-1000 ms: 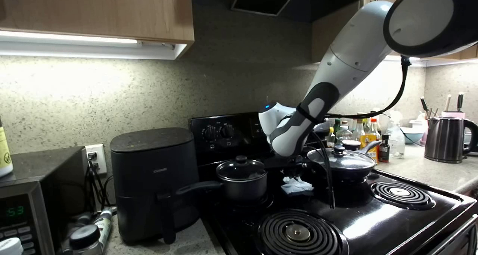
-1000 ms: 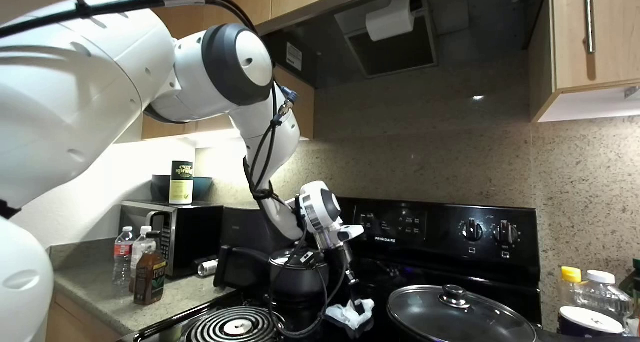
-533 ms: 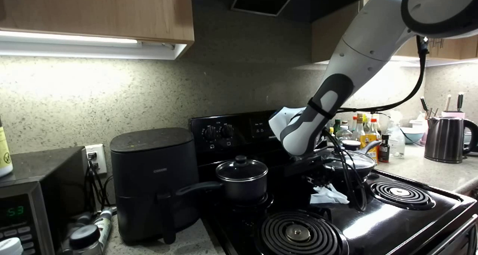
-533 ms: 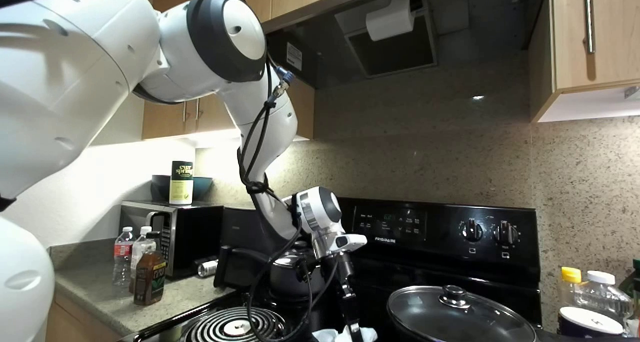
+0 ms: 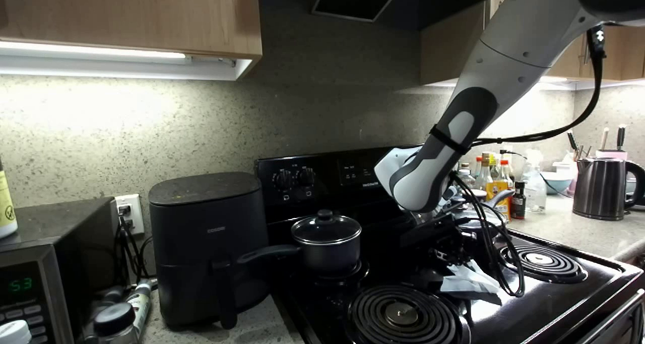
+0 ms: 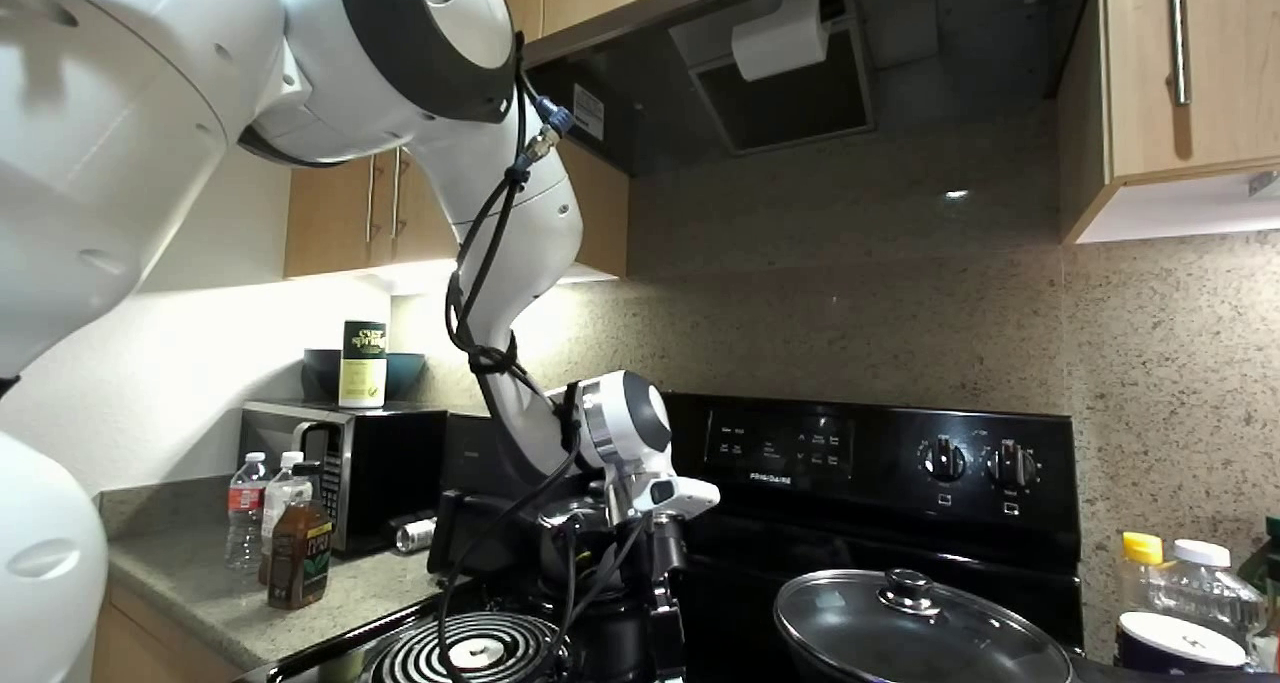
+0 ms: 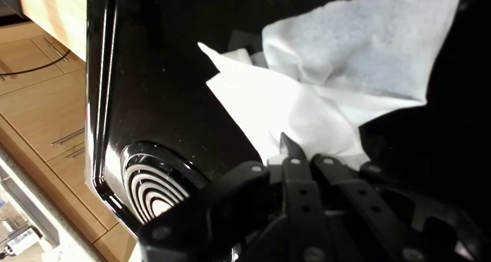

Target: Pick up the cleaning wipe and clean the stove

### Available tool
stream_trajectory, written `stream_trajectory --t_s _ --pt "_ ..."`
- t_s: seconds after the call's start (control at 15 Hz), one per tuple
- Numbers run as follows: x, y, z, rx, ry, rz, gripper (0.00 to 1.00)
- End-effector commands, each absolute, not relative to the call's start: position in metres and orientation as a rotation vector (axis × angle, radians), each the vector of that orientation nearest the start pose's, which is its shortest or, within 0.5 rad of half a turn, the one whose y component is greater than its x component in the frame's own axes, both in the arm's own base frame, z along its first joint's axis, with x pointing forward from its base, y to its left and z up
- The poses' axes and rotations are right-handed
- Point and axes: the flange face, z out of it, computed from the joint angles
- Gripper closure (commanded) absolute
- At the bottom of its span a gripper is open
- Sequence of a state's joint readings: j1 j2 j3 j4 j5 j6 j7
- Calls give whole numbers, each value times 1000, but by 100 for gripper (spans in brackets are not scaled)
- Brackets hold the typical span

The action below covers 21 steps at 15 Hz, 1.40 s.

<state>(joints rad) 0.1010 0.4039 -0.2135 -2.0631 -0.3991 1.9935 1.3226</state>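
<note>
The cleaning wipe (image 5: 466, 279) is a crumpled white cloth low over the black stove top (image 5: 511, 316). My gripper (image 5: 448, 263) points down and is shut on the wipe. In the wrist view the fingertips of my gripper (image 7: 301, 156) are close together at the lower end of the wipe (image 7: 276, 101), and the rest of it spreads out beyond them. The bare stove surface (image 7: 153, 97) lies beside it. I cannot tell whether the wipe touches the stove. In an exterior view only the upper part of the gripper (image 6: 665, 653) shows at the bottom edge, and the wipe is out of view.
A lidded pot (image 5: 326, 248) stands on a back burner. A lidded pan (image 6: 920, 628) stands on the other back burner. Coil burners (image 5: 401, 314) lie at the front. Cables (image 5: 519, 283) hang from the arm over the stove. An air fryer (image 5: 209, 248) stands beside the stove.
The arm and the held wipe have moved away from the pot toward the front of the stove. In an exterior view the wipe has passed below the bottom edge. The gripper has stayed shut.
</note>
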Motion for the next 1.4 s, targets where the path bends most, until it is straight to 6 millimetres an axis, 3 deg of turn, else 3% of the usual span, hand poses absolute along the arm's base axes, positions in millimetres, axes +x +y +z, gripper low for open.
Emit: stream_trajectory --t_s 0.0,0.13,0.53,0.8,1.07,1.33 --pt "534 -85 218 2105 -1416 -202 98" --pt "532 -91 215 2102 -1438 -234 100" --pt "476 -146 196 1951 -1697 -480 100" --pt "459 -168 191 1855 -1909 -612 100" --pt "468 -172 196 1899 -1976 -616 100" --pt "497 -144 213 2030 -1796 -439 100"
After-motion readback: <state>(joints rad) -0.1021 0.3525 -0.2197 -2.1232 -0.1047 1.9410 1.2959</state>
